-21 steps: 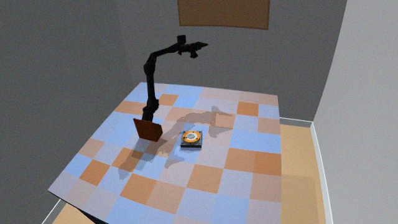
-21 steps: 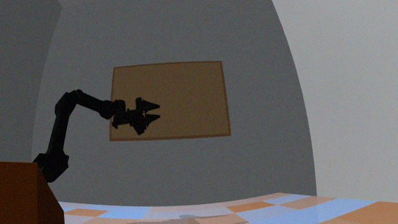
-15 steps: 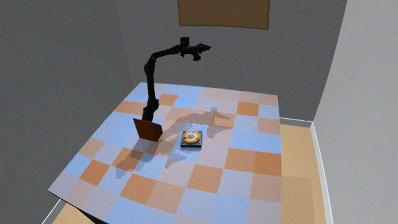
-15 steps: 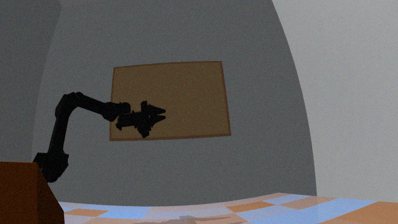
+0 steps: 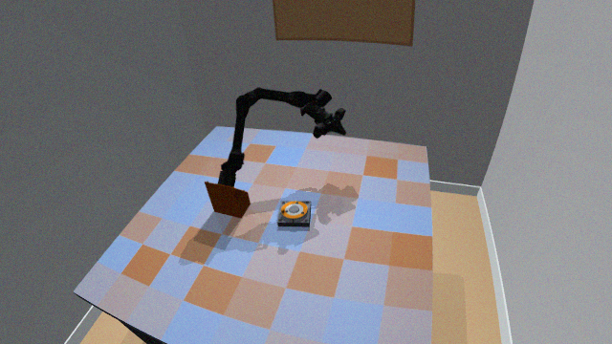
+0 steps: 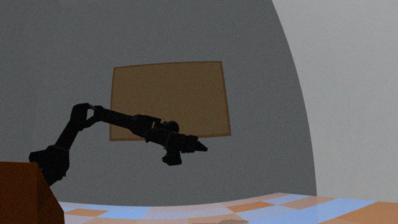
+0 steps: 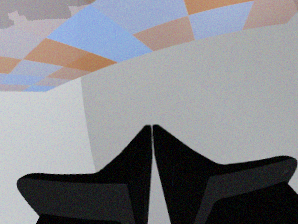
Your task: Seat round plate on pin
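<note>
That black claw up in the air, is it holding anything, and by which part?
Nothing is held. The gripper is shut on itself, fingertips together, high above the table, while the plate lies on its base far below.

Bare test room; checkered table (image 5: 306, 282)

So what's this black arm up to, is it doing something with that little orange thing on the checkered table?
Nothing is being handled right now. The black arm is raised high above the checkered table, and its gripper is shut with nothing in it. The round orange plate sits on its dark square base near the middle of the table, well below the gripper and apart from it. From this far off I cannot tell whether the plate lies flat or whether its hole is over the pin.
</note>
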{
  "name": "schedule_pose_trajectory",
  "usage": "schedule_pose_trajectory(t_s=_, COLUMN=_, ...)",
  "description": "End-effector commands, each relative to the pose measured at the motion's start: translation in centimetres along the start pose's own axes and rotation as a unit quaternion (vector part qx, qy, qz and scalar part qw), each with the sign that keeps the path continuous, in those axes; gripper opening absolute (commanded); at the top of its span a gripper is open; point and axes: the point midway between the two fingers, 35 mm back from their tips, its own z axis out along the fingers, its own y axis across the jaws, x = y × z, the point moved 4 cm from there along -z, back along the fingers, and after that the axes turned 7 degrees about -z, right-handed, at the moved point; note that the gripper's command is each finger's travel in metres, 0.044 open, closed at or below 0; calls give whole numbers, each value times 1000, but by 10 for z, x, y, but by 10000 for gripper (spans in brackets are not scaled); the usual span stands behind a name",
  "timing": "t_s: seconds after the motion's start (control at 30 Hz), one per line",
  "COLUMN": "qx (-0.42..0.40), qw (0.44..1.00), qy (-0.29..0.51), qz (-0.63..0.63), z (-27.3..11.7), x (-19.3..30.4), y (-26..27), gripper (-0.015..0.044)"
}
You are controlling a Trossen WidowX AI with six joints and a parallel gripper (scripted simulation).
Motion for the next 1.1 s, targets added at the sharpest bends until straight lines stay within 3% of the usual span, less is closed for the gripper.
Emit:
schedule_pose_trajectory(t_s=0.0, qx=-88, qw=990, qy=-60, qz=93, z=40, x=-9, y=56, gripper=0)
schedule_pose_trajectory(t_s=0.17, qx=-208, qw=939, qy=-124, qz=245, z=71, x=-23, y=133, gripper=0)
schedule_pose_trajectory(t_s=0.33, qx=-383, qw=754, qy=-173, qz=504, z=79, x=-49, y=242, gripper=0)
schedule_pose_trajectory(t_s=0.4, qx=-402, qw=722, qy=-175, qz=535, z=77, x=-52, y=254, gripper=0)
schedule_pose_trajectory(t_s=0.47, qx=-452, qw=618, qy=-176, qz=619, z=69, x=-63, y=285, gripper=0)
schedule_pose_trajectory(t_s=0.6, qx=-530, qw=325, qy=-156, qz=768, z=42, x=-86, y=335, gripper=0)
schedule_pose_trajectory(t_s=0.63, qx=-531, qw=316, qy=-155, qz=771, z=42, x=-86, y=337, gripper=0)
schedule_pose_trajectory(t_s=0.73, qx=-543, qw=220, qy=-146, qz=797, z=36, x=-91, y=351, gripper=0)
schedule_pose_trajectory(t_s=1.07, qx=-543, qw=211, qy=-145, qz=800, z=41, x=-103, y=352, gripper=0)
